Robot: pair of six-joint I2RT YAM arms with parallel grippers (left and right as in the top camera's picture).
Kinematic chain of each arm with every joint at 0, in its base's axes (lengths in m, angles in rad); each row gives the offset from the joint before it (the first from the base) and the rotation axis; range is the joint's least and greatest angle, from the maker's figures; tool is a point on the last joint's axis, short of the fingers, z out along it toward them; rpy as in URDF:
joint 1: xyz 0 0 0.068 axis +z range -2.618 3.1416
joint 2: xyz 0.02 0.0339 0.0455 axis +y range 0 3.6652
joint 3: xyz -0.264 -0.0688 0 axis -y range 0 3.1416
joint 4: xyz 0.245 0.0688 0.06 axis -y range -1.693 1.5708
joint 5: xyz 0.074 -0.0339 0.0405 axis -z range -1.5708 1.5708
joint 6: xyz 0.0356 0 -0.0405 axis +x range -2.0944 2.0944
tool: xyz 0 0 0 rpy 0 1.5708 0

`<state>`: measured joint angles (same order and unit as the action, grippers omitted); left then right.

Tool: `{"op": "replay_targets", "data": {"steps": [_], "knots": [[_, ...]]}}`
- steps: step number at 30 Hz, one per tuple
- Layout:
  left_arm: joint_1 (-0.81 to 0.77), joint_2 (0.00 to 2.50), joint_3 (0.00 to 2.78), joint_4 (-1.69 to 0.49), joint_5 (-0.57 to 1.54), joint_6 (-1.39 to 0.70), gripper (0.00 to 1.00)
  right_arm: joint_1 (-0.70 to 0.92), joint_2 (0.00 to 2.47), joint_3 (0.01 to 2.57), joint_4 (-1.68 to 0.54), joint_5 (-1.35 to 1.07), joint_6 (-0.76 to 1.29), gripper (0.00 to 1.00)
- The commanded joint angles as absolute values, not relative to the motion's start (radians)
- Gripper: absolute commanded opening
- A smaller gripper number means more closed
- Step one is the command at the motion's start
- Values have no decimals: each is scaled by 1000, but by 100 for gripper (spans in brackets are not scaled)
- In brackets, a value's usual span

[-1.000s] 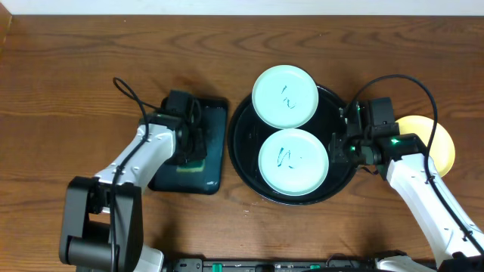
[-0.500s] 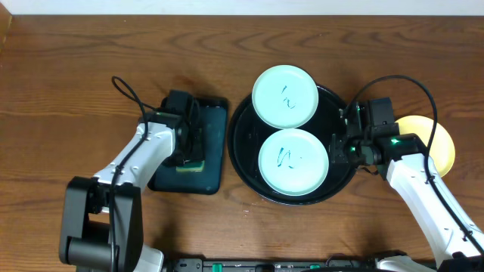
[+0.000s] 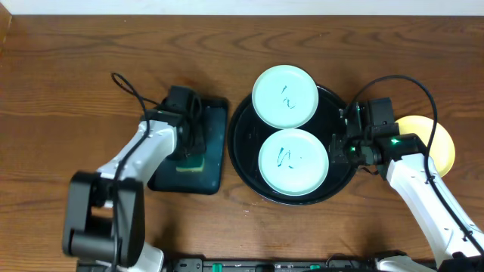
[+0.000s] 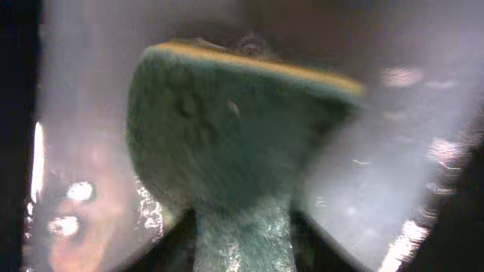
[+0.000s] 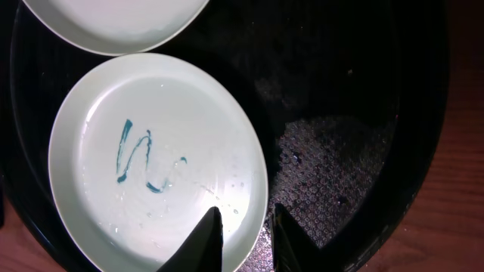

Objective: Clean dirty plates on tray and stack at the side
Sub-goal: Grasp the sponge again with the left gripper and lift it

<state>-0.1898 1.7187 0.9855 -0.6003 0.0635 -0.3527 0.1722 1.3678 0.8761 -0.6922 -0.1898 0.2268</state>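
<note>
The round black tray point(image 3: 242, 140) holds two mint-white plates with blue scribbles. One plate point(image 3: 284, 97) lies over its far rim, the other point(image 3: 293, 161) lies nearer. My right gripper point(image 3: 334, 147) is at the nearer plate's right edge. In the right wrist view its fingers point(image 5: 246, 211) straddle that plate's point(image 5: 151, 159) rim, still part open, above the tray floor point(image 5: 340, 113). A pale yellow plate point(image 3: 442, 147) lies on the table right of the tray, half hidden by my right arm. My left gripper point(image 3: 189, 151) is shut on a green and yellow sponge point(image 4: 227, 128).
A smaller rectangular black tray point(image 3: 215, 128) lies left of the round tray, under my left gripper and the sponge point(image 3: 190, 166). A black cable point(image 3: 128, 91) loops over the table behind my left arm. The far plate's edge shows in the right wrist view point(image 5: 113, 23).
My left arm has shifted slightly over the rectangular tray with the sponge. My right arm and the plates have not moved.
</note>
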Motion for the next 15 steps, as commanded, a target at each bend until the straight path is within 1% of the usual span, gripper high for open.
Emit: {"op": "replay_targets", "data": {"steps": [1,7,11,15], "knots": [[-184,1769,958,-608,67,-380,8,178,1365,890,-698,-188,224,20],[-184,1728,1021,-693,70,-377,7,178,1369,888,-699,-180,224,21],[-185,1663,1103,-773,74,-371,8,178,1394,888,-699,-134,232,18],[-185,1578,1197,-823,247,-322,8,178,1458,888,-696,-128,248,16]]}}
